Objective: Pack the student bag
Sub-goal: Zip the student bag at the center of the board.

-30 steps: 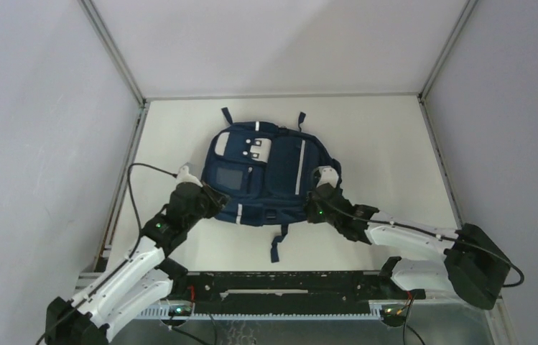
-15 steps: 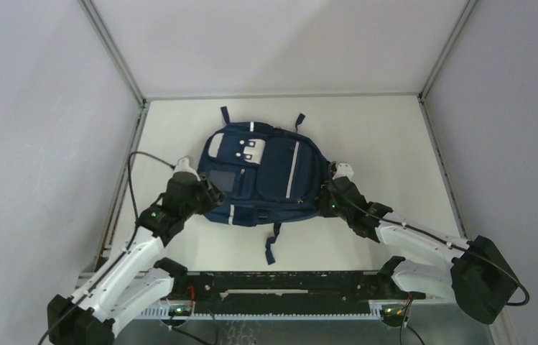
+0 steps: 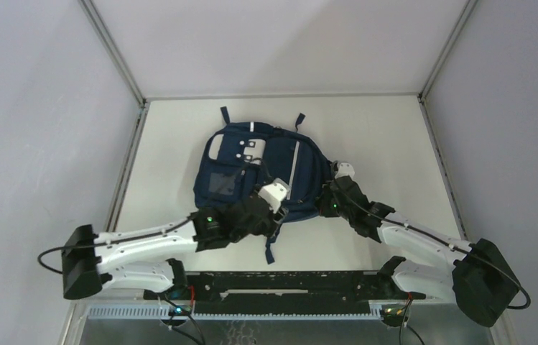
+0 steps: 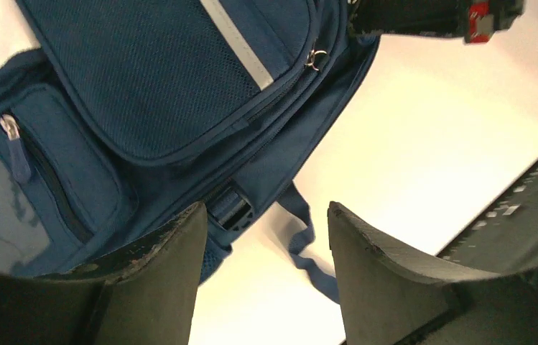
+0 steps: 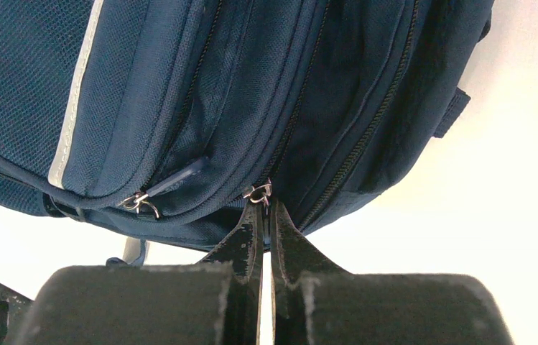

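The student bag (image 3: 255, 162) lies flat on the white table, navy with white patches and a white stripe. Over its near edge my left gripper (image 3: 274, 195) hangs open; in the left wrist view its fingertips (image 4: 266, 215) frame only bare table, a buckle (image 4: 231, 210) and a loose strap (image 4: 302, 241), touching neither. At the student bag's right near corner my right gripper (image 3: 328, 199) is shut. In the right wrist view its tips (image 5: 264, 206) pinch a zipper pull under a metal ring (image 5: 258, 192) on the student bag (image 5: 179, 86).
A dark strap (image 3: 271, 248) trails from the bag toward the black rail (image 3: 287, 284) at the table's near edge. Enclosure walls and metal posts stand left (image 3: 126, 180) and right (image 3: 442, 165). My right arm (image 4: 431, 14) shows at the top of the left wrist view.
My left gripper has opened, left the bag's left side and swung right to its near edge. The bag has slid a little leftward. The right gripper has stayed shut at the zipper.
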### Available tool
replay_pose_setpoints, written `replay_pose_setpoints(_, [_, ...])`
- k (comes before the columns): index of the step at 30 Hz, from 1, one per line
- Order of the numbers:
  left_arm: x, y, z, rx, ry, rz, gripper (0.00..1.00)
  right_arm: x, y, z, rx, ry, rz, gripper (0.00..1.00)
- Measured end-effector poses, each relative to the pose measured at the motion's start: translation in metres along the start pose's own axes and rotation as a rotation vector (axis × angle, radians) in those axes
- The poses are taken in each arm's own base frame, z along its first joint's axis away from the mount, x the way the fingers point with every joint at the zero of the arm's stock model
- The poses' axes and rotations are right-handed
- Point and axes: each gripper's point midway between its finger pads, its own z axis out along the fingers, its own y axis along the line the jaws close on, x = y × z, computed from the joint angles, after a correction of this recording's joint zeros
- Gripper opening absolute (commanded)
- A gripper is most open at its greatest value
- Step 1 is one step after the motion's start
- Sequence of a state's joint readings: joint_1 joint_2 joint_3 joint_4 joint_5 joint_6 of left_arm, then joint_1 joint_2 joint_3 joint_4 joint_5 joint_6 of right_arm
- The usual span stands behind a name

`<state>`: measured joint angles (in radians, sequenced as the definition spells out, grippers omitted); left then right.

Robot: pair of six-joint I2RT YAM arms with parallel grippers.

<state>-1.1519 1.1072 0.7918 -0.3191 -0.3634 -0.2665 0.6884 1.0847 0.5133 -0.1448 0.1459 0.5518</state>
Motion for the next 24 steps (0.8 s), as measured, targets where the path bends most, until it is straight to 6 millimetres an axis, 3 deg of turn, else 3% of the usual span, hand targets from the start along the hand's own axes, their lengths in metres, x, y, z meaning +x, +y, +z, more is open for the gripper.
replay_pose_setpoints(7, [0.002,-0.003,0.036,-0.099,0.038,0.224,0.66,0.000,0.000,-0.003,-0.004,0.000,0.009,0.00])
replay_pose_setpoints(16, [0.004,-0.010,0.074,-0.166,0.071,0.295,0.65,0.000,-0.001,-0.007,-0.002,0.004,0.015,0.00])
replay_pose_setpoints(18, [0.005,-0.008,0.079,-0.189,0.075,0.302,0.56,0.000,-0.002,-0.007,-0.002,0.006,0.015,0.00])
replay_pose_setpoints(21, [0.005,-0.004,0.086,-0.233,0.075,0.303,0.17,0.000,-0.002,-0.007,0.001,0.006,0.016,0.00])
replay_pose_setpoints(24, [0.004,-0.002,0.088,-0.277,0.067,0.320,0.06,0.000,-0.004,-0.007,0.007,0.004,0.019,0.00])
